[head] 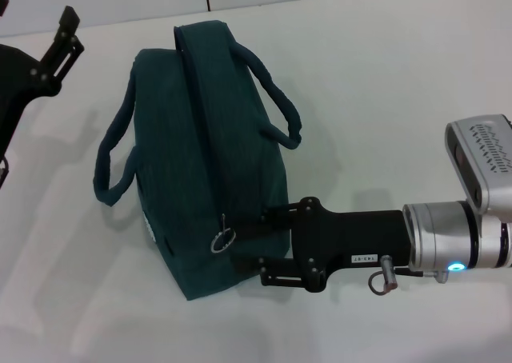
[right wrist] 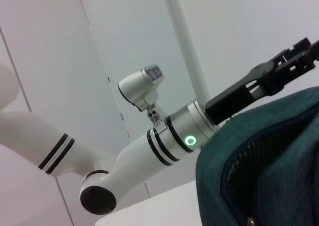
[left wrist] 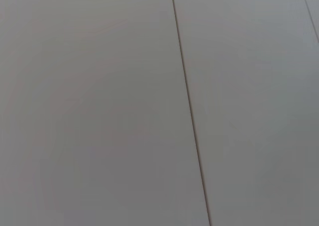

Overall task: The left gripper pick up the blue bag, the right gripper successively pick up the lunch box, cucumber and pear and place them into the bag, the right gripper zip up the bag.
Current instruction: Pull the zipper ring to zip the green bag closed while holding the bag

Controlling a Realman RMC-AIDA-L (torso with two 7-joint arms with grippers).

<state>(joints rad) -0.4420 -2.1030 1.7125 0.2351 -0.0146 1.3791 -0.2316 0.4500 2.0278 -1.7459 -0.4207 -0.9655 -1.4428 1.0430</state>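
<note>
One right tool point(head: 254, 247) touches the bag's point(head: 200, 163) zipper end.

A robot test room or lab, by its looks: a white table point(head: 384, 91) with a teal bag on it fills the head view, plain pale wall panels point(left wrist: 89, 106) split by a thin dark seam point(left wrist: 190, 111) fill the left wrist view, and a white robot arm point(right wrist: 149, 151) crosses the right wrist view's centre.

Black right gripper point(head: 268, 247), silver-white wrist point(head: 448, 239)
</note>
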